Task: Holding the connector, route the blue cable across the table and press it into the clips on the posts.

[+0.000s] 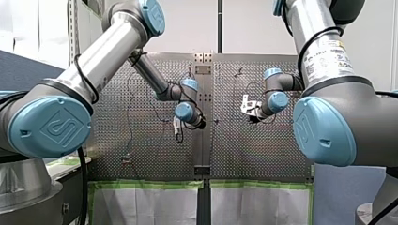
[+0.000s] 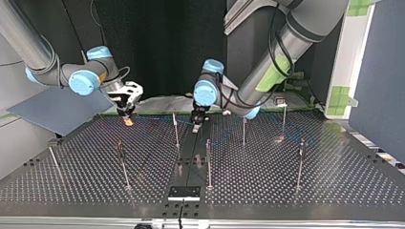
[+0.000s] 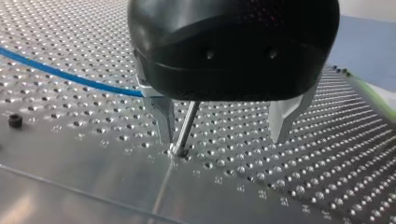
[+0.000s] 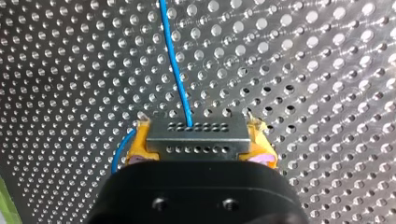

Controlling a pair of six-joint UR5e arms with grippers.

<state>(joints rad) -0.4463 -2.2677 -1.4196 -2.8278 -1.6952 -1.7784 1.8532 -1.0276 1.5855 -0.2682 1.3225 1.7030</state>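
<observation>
My right gripper [image 4: 198, 124] is shut on a small metal connector [image 4: 196, 143], gripped between its yellow pads [image 4: 137, 144]. The thin blue cable [image 4: 175, 60] runs from the connector out over the perforated table. In the top view my right gripper [image 2: 127, 113] hangs low at the back left, and the blue cable [image 2: 153, 116] stretches from it toward my left gripper [image 2: 197, 122]. My left gripper [image 3: 223, 139] is open just above the plate. A thin metal post [image 3: 185, 130] stands between its fingers, close beside one finger [image 3: 163, 119]. The blue cable [image 3: 70, 77] passes behind that finger.
Several thin posts stand across the table, among them one [image 2: 175, 128] beside my left gripper and others at mid table [image 2: 208, 162] and toward the sides [image 2: 300, 162]. A black plate [image 2: 184, 192] lies at the near edge. A small black screw [image 3: 15, 121] sits in the plate.
</observation>
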